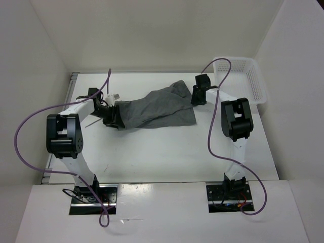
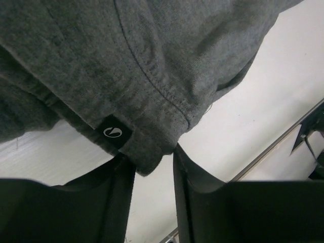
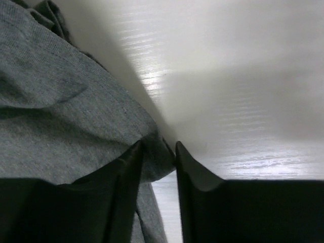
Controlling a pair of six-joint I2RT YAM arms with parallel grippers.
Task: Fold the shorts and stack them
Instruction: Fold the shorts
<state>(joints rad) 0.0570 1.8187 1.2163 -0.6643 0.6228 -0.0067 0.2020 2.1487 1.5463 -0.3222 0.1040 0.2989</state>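
The grey shorts [image 1: 157, 109] lie between my two grippers on the white table [image 1: 152, 157]. My left gripper [image 1: 114, 116] is closing on a hemmed corner of the shorts [image 2: 152, 76], next to a small black label [image 2: 114, 132]. My right gripper [image 1: 198, 96] is closing on the opposite edge of the shorts [image 3: 61, 116]. In the left wrist view the corner sits between my left gripper's [image 2: 152, 159] fingertips. In the right wrist view a fold of fabric sits between my right gripper's [image 3: 158, 152] fingertips.
A white mesh basket [image 1: 243, 76] stands at the back right corner of the table. White walls close in the table at the back and sides. Purple cables loop off both arms.
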